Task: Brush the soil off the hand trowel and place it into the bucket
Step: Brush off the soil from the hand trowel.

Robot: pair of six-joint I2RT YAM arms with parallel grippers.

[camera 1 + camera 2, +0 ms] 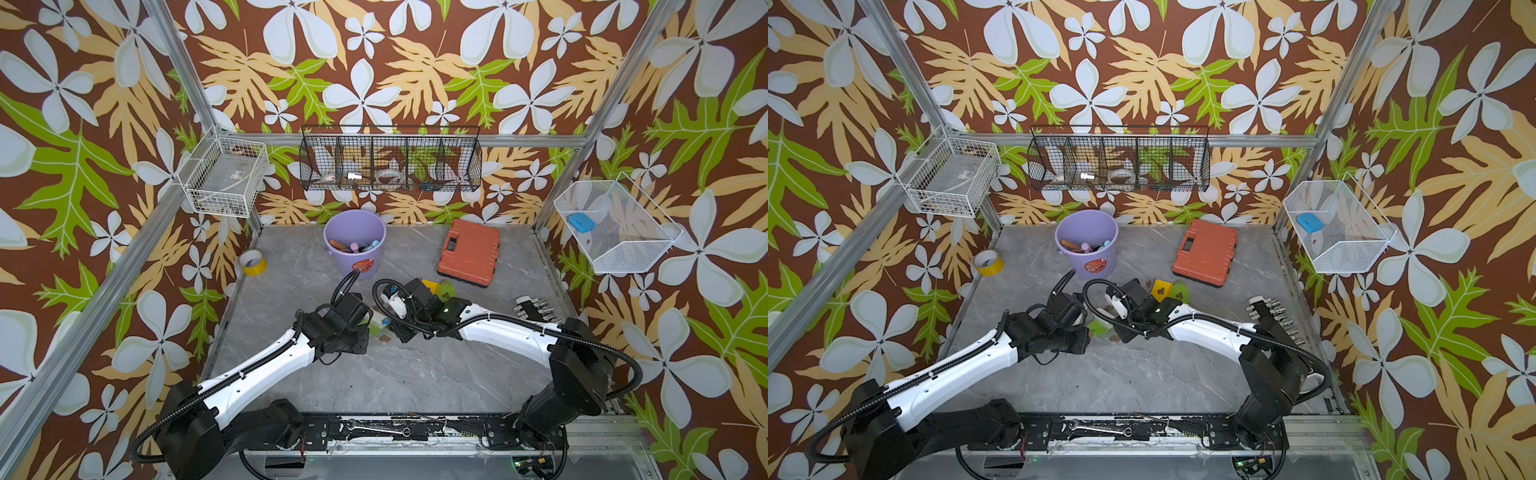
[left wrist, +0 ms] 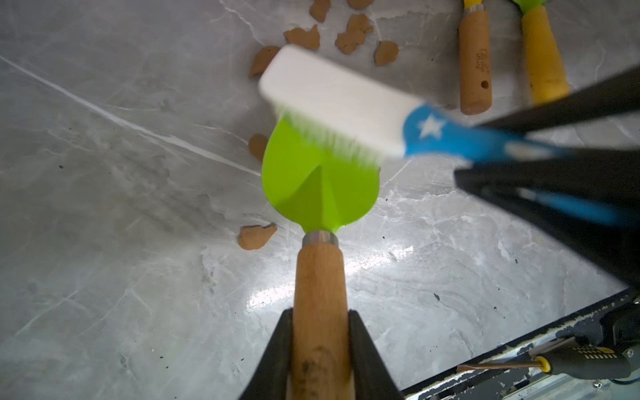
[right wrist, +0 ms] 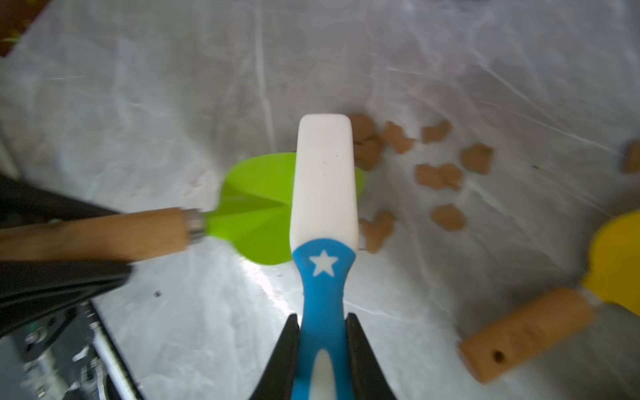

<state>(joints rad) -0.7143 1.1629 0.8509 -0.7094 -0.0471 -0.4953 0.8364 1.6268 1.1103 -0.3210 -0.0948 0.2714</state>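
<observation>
Left gripper [image 2: 320, 322] clamps the green trowel [image 2: 318, 187] by its handle; right gripper [image 3: 322, 322], pinching a blue-handled brush [image 2: 339, 100], scrubs the blade, seemingly clean. Next: lift to the bucket [image 1: 354, 245] beyond.

Left arm [image 1: 257, 365], right arm [image 1: 511, 332] angled inward; left claw [image 2: 320, 313], right claw [image 3: 322, 317] clamped.

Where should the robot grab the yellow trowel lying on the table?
Take the yellow trowel by its wooden handle, coming down from above, jaws across it. The handle lies flat on the table, narrow and round, so jaws should fit around it; the yellow blade looks too wide and flat.
</observation>
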